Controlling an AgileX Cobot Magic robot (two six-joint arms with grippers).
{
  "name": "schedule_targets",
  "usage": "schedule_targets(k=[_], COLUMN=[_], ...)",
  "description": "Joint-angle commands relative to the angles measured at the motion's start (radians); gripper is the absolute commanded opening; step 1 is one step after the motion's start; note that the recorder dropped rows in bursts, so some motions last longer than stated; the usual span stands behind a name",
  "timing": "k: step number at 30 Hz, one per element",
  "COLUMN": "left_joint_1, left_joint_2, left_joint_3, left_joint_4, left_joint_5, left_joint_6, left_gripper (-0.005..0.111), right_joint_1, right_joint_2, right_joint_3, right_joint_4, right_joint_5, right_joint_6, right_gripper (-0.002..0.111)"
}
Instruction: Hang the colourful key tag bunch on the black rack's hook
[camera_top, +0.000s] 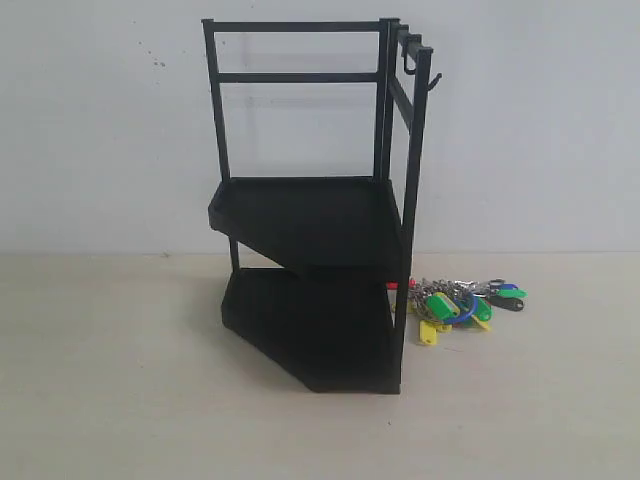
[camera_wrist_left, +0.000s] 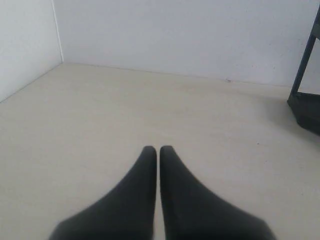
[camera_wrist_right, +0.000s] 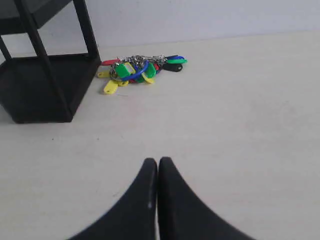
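Just beside the foot of the tall black metal two-tier rack (camera_top: 310, 230), at its 3 o'clock in the exterior view, the colourful key tag bunch (camera_top: 462, 305) of green, yellow, blue and red plastic on silvery rings lies on the pale tabletop (camera_top: 120, 400). My right pincer (camera_wrist_right: 158, 162) is clenched on nothing, well apart from it; my left pincer (camera_wrist_left: 158, 149) likewise. Recommendation: spread the right jaws, descend on a ring rather than a slippery tag, then carry it to the short black upturned hook (camera_top: 434, 82) at the bunch's 12 o'clock.
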Motion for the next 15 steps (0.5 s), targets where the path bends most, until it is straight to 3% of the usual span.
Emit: schedule_targets(k=[1, 7, 15], left_joint_1=[-0.001, -0.001, -0.001], left_joint_2=[0.004, 0.004, 0.004], left_joint_3=[-0.002, -0.002, -0.002], left_joint_4=[-0.003, -0.003, -0.003], left_joint_5=[-0.005, -0.007, -0.005], left_joint_6=[0.003, 0.003, 0.003], left_gripper=[0.004, 0.004, 0.004], right_joint_1=[-0.005, -0.005, -0.005], right_joint_2=[-0.005, -0.005, -0.005], right_joint_3=[0.0, 0.0, 0.0], right_joint_4=[-0.002, -0.002, -0.002], right_joint_5=[-0.162, -0.475, -0.611], right_joint_6=[-0.008, -0.008, -0.009], right_gripper=[0.0, 0.0, 0.0])
